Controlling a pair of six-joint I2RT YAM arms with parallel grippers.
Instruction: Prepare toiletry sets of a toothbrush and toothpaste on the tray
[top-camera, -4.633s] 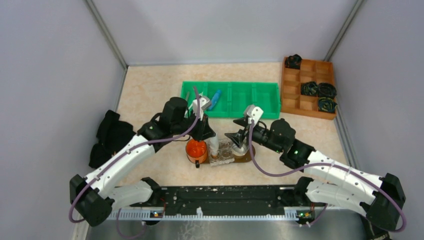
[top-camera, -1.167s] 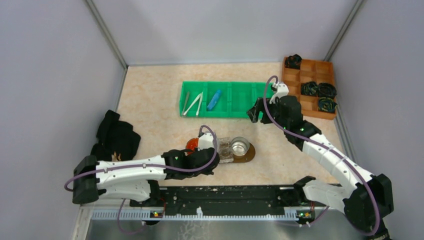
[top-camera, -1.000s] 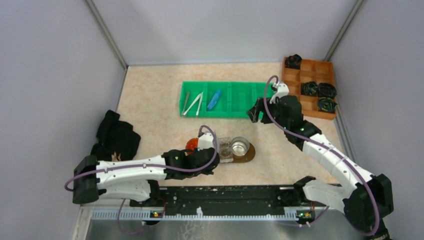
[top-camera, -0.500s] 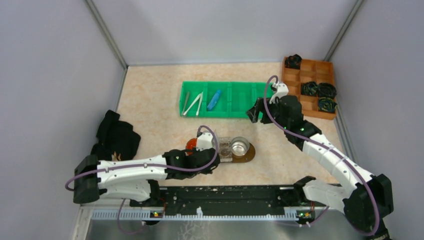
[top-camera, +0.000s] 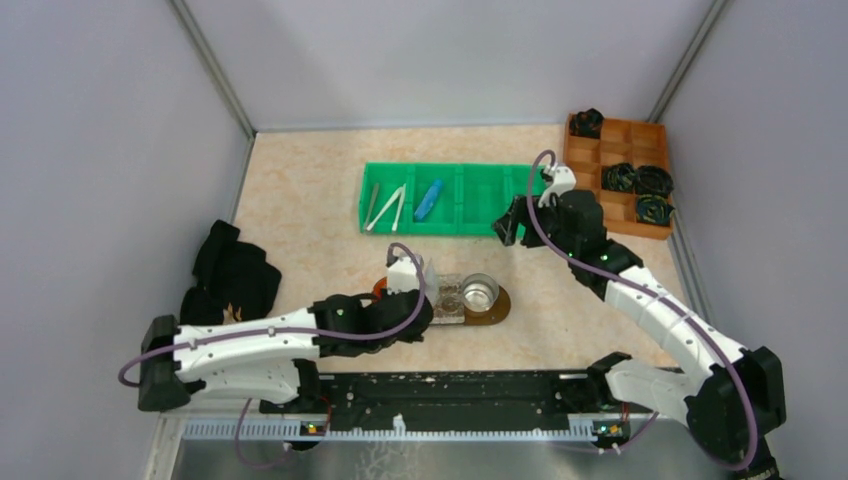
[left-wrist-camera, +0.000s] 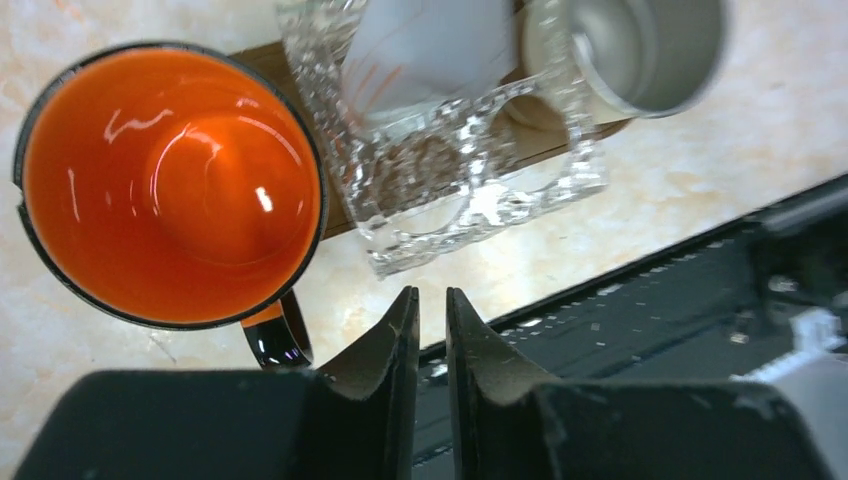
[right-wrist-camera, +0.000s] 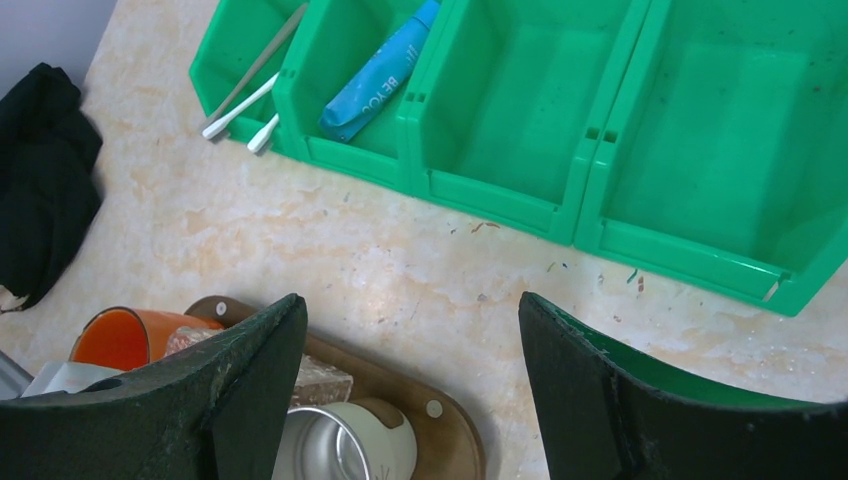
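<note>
The beige worktop (top-camera: 300, 200) carries a green bin (right-wrist-camera: 500, 200) at the far side and the dark tray (right-wrist-camera: 440, 420) near the arms. On the tray stand an orange mug (left-wrist-camera: 165, 190), a glass holder (left-wrist-camera: 470, 190) and a metal cup (left-wrist-camera: 640, 50). A white thing in the holder, probably the white tube (left-wrist-camera: 430, 50), is the only piece of a set that I can see there.

The right tool (right-wrist-camera: 410, 305) hovers over the worktop between bin and tray, its fingers spread wide and empty. The left tool (left-wrist-camera: 431, 298) hangs at the near edge of the tray, its fingers almost pressed together with only a thin slit, pinching nothing.

The blue tube (right-wrist-camera: 380, 70) lies slanted in the second compartment, and the toothbrushes (right-wrist-camera: 240, 105) lie in the compartment beside it.

I judge that the step is to fetch from the bin. The right tool should come down straight between the dividers, fingers across the tube's length, and close softly, because the tube squashes easily.
</note>
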